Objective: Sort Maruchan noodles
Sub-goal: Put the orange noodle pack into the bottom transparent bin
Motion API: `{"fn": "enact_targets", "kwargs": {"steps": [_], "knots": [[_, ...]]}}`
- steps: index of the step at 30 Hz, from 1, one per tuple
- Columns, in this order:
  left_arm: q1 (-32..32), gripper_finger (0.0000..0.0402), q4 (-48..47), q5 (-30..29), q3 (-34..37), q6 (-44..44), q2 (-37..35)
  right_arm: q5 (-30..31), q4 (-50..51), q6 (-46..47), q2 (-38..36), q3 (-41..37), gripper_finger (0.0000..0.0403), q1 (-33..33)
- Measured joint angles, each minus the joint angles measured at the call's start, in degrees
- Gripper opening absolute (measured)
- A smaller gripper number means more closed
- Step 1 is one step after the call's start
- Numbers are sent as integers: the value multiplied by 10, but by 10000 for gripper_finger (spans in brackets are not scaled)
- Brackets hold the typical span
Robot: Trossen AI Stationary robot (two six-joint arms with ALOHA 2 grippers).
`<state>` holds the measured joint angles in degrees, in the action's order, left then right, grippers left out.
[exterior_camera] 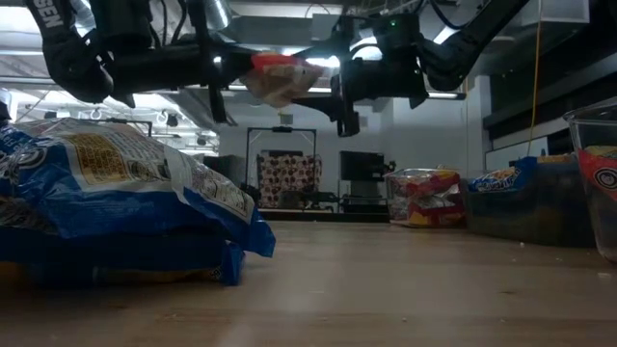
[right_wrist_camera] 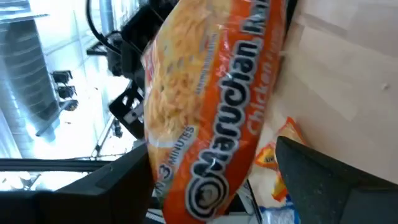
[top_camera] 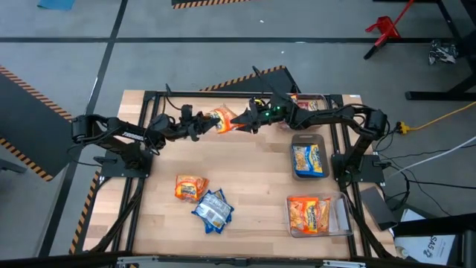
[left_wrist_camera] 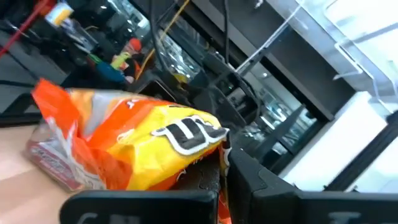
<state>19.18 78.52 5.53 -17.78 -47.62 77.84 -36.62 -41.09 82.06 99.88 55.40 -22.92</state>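
Observation:
An orange Maruchan noodle packet (top_camera: 223, 119) hangs in mid-air over the far middle of the table, between my two grippers. My left gripper (top_camera: 199, 126) reaches in from the left and is shut on it. My right gripper (top_camera: 244, 119) comes from the right and is open. In the right wrist view its fingers (right_wrist_camera: 118, 180) stand on either side of the packet (right_wrist_camera: 211, 106); whether they touch it I cannot tell. One more orange packet (top_camera: 190, 187) and blue-and-yellow packets (top_camera: 213, 211) lie flat on the table. My left gripper holds the orange packet by its left end (top_camera: 213, 121), coming in about level from the table's left. In the left wrist view the packet (left_wrist_camera: 137, 143) itself covers the place of contact. The packet is lifted clear of the table (exterior_camera: 280, 79).
Three bins stand along the right side: a far one with dark red packets (top_camera: 309, 102), a middle one with blue-and-yellow packets (top_camera: 310, 159), a near one with orange packets (top_camera: 316, 214). Bare wood lies in the table's middle (top_camera: 253, 171).

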Motion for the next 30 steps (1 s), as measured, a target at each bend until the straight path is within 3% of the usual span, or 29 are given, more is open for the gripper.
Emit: {"fn": "enact_targets", "kwargs": {"steps": [12,25,30], "knots": [[-21,0,-2,61,0,-13,0,0,-14,-9,0,0,303,-3],[-28,0,-26,48,0,-13,0,16,-19,-16,1,0,302,31],[-28,3,-30,46,0,-13,0,26,-19,-17,1,0,260,39]]}}
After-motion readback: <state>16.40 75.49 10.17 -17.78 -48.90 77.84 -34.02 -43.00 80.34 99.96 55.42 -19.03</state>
